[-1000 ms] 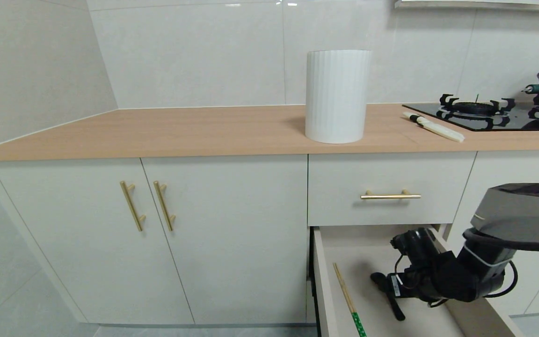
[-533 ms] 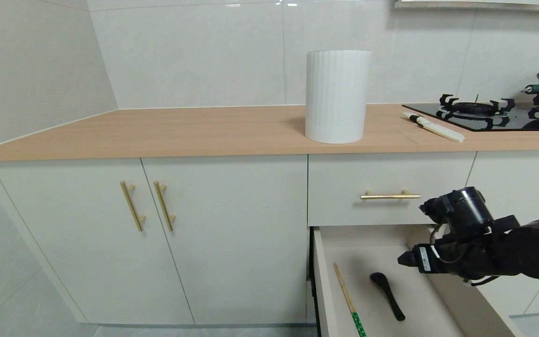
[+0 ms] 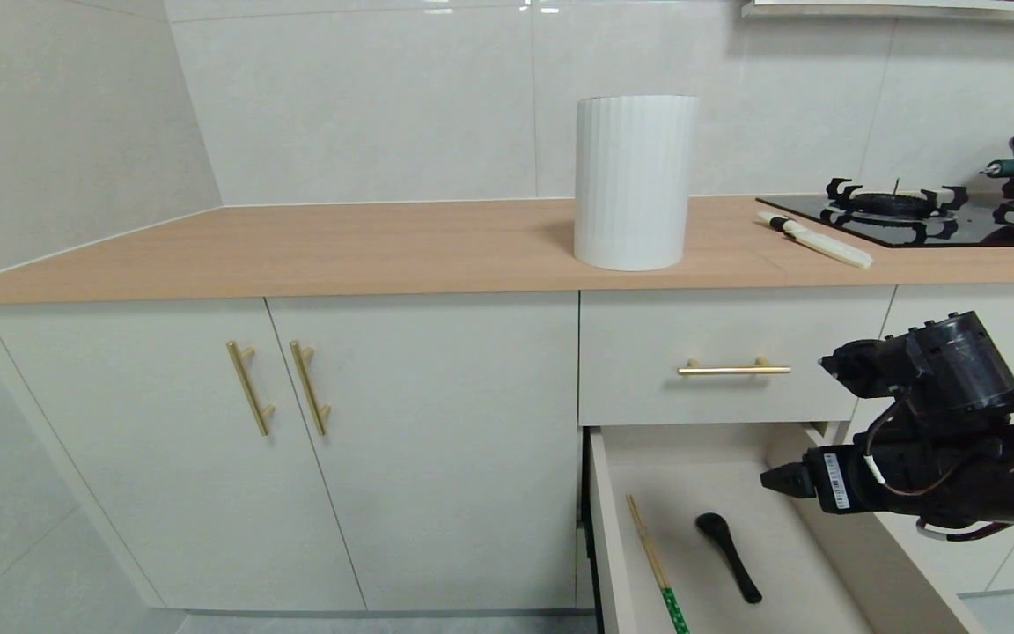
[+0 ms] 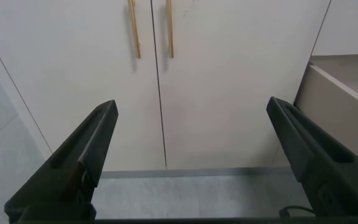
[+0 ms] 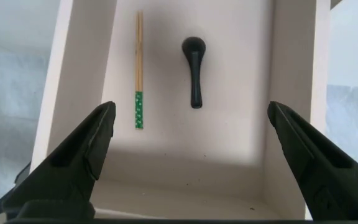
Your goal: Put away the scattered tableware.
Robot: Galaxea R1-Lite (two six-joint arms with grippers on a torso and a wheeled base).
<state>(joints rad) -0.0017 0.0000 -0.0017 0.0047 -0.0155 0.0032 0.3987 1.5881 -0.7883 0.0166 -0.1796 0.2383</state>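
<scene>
Risen out of the open drawer [image 3: 606, 528], the right gripper [image 3: 771, 480] now hangs above its right wall, while a black spoon [image 3: 727, 556] and a pair of chopsticks [image 3: 655, 568] lie apart on the drawer floor. On the countertop [image 3: 340, 246], right of a white ribbed canister [image 3: 635, 180], a pale knife-like utensil [image 3: 815, 238] lies beside the stove [image 3: 921, 216]. It looks light, stiff and smooth, so likely to slip, and a pinch across the middle of its length seems safest. A small white label on the right gripper carries print too small to read. From the left wrist, the left gripper [image 4: 191, 109] has its jaws wide apart and empty, facing the cabinet doors [image 4: 229, 74]. From the right wrist, the right jaws are likewise spread wide with nothing between them, spoon and chopsticks lying side by side below
</scene>
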